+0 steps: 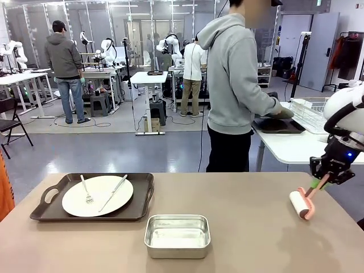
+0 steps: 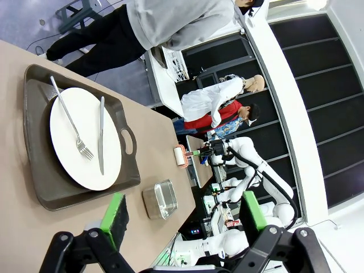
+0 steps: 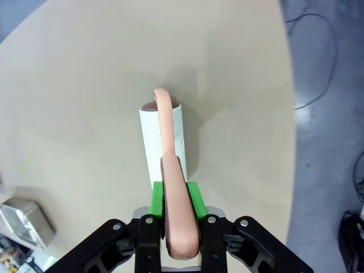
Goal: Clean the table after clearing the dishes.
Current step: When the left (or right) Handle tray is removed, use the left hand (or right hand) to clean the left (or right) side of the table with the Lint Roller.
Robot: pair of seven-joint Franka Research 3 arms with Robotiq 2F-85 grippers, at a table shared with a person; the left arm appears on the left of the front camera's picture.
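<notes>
Table (image 1: 244, 227): the tan top ran off the front view at the bottom and at both sides. My right wrist view caught its curved edge, with grey floor beyond.
Person (image 1: 233, 85): stood beyond the far edge in a grey hoodie, turned toward a white side table (image 1: 296, 145), the lower legs hidden behind my table.
Right arm (image 1: 348, 111): mostly cut off by the picture's right edge. The wrist bent down toward the table's right end.
Near tray (image 1: 40, 213): dark brown, on the table's left part, the left handle toward the corner.
Far tray (image 1: 278, 126): on the side table under the person's hand (image 1: 282, 112). I could not make out what lay on it.
Plate (image 1: 74, 202): white, flat in the near tray.
Steel pan (image 1: 149, 239): near the front edge, just right of the near tray, apart from it.
Lint roller (image 1: 301, 203): white roll down on the table near its right edge, pink handle slanting up. I could not tell how hard it pressed.
Right tool (image 3: 174, 196): pinched the roller's handle between its green pads, with the handle's end hiding the gap.
Left tool (image 2: 183, 205): spread wide and gripping nothing, held above the table short of the near tray. The arm behind it was out of frame.
Fork (image 1: 86, 190) and knife (image 1: 112, 193): on the plate, apart, fork on the left.
</notes>
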